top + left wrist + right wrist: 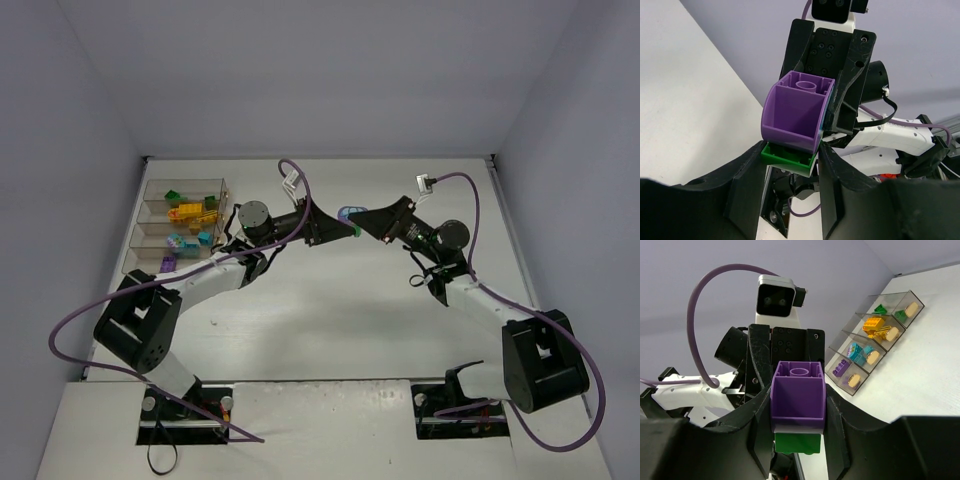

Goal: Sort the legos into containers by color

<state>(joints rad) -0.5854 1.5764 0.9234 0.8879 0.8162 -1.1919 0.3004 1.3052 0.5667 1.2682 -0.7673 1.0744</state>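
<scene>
Both grippers meet above the middle of the table around a purple lego [798, 395] stuck to a green lego [797, 442]. My right gripper [798, 412] is shut on the purple one. My left gripper [790, 162] is shut on the green lego [787, 156], with the purple lego [792, 117] just beyond it. In the top view the left gripper [340, 229] and right gripper [366, 222] touch tip to tip. The clear containers [185, 225] stand at the far left, also in the right wrist view [875, 340], holding green, yellow and orange, teal and purple legos in separate compartments.
Purple cables loop from both arms, one [300, 180] arching over the left arm. Pale walls close the table on three sides. The arm bases [180, 410] sit at the near edge.
</scene>
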